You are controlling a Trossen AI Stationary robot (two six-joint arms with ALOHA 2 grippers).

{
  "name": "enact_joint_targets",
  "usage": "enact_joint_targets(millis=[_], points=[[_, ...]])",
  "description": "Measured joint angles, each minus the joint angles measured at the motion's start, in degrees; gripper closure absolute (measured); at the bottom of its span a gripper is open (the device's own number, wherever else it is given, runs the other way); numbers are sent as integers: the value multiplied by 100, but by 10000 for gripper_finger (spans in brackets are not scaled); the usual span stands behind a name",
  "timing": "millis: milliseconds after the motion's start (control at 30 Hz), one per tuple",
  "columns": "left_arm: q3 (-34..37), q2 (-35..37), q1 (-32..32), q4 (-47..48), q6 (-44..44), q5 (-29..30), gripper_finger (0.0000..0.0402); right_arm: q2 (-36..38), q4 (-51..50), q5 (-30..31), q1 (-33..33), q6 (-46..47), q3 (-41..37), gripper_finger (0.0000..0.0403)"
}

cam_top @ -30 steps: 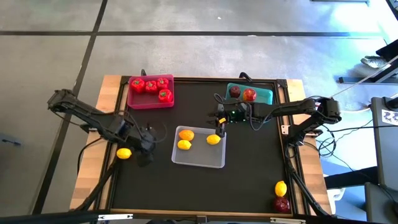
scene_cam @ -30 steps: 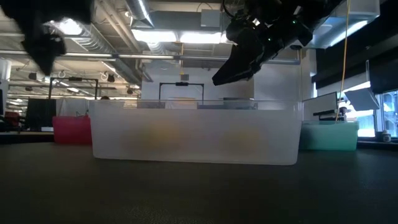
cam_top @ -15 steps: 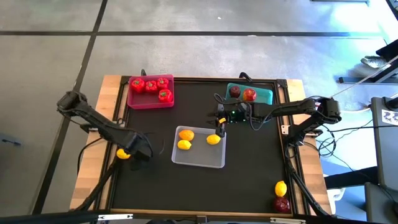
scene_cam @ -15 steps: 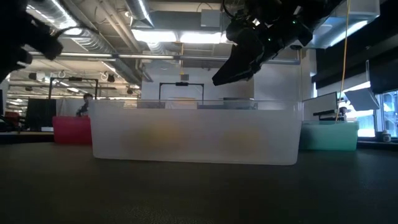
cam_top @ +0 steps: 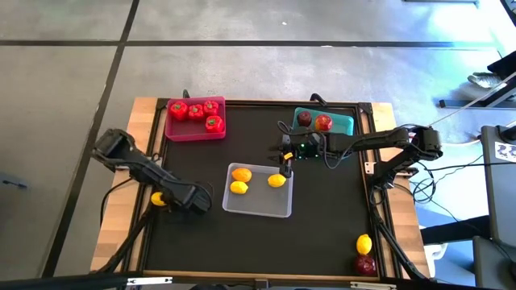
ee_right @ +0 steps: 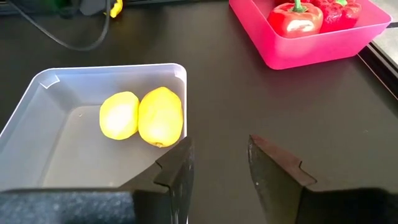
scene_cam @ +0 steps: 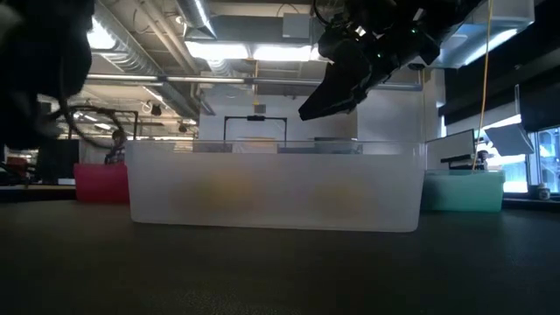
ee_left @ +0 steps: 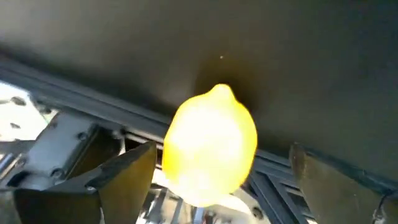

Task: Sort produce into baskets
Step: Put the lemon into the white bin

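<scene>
A yellow lemon (ee_left: 211, 146) lies at the black mat's left edge (cam_top: 159, 199). My left gripper (ee_left: 222, 149) has come down over it from above at a slant and is open, one finger on each side of the lemon (cam_top: 168, 198). My right gripper (ee_right: 217, 165) hangs open and empty above the far right corner of the translucent tray (cam_top: 258, 203), which holds three lemons (cam_top: 241, 174). The pink basket (cam_top: 173, 132) holds four red peppers (cam_top: 196, 111). The teal basket (cam_top: 343, 125) holds a dark apple (cam_top: 304, 118) and a red fruit (cam_top: 323, 122).
A lemon (cam_top: 364, 244) and a dark red apple (cam_top: 365, 264) sit at the table's near right corner. Metal frame rails (ee_left: 56, 137) run just past the mat's left edge beside the lone lemon. Cables lie near the teal basket.
My left gripper has sunk toward the lemon at the mat's left edge and tipped steeply downward, staying open. The lemon has not moved.
</scene>
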State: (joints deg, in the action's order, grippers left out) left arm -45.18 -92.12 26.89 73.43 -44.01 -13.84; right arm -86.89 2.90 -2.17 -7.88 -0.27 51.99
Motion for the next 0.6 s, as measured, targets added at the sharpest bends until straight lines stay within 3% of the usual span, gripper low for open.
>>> enact_joint_targets(millis=[300, 600], points=[[38, -870, -30, 78, 603, -198, 76, 0, 2, -5, 0, 0, 0, 251], [45, -1054, -30, 68, 1034, -188, 190, 0, 0, -33, -1, 0, 0, 251]])
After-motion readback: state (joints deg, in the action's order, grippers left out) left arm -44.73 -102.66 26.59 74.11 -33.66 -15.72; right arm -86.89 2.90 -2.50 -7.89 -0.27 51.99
